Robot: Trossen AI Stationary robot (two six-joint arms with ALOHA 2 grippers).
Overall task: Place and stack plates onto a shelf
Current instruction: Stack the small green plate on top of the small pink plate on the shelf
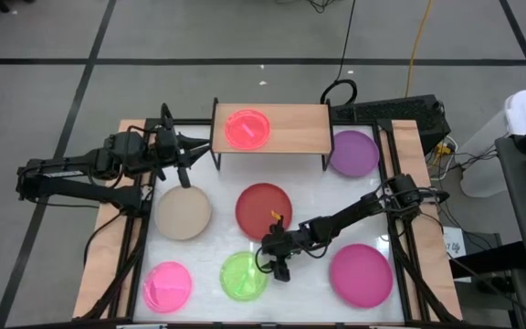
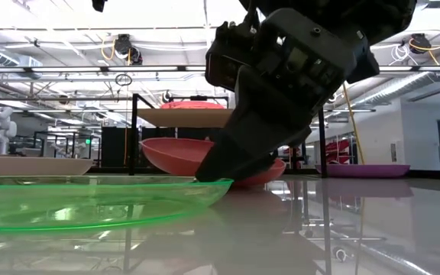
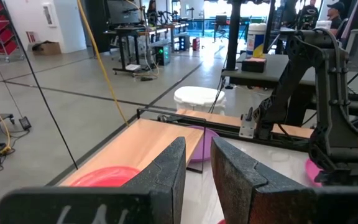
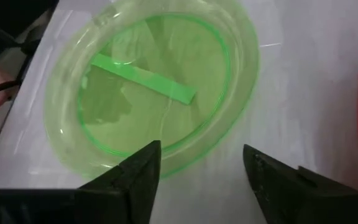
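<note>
The light-wood shelf [image 1: 290, 128] stands at the table's far edge, and a small pink plate [image 1: 247, 129] lies flat on its left half. On the table lie a green plate [image 1: 242, 277], red plate [image 1: 261, 208], beige plate [image 1: 183, 212], purple plate [image 1: 353, 153], magenta plate [image 1: 361, 274] and a second small pink plate [image 1: 168, 286]. My right gripper [image 4: 201, 162] is open and low at the green plate's [image 4: 154, 81] right rim. My left gripper [image 3: 197, 155] hovers by the shelf's left end, holding nothing, its fingers a narrow gap apart. My right gripper comes slanting down from the table's right side. One fingertip [image 4: 149, 158] stands over the green plate's rim [image 4: 185, 163] and the other over bare table. I cannot tell whether the fingertip touches the rim; the plate lies flat on the table.
Wooden side strips [image 1: 108, 265] and black rails run along both table sides. The shelf's right half [image 1: 299, 128] is bare. The red plate lies just beyond my right gripper, the magenta plate to its right. Cables and equipment [image 1: 400, 110] sit behind the table.
</note>
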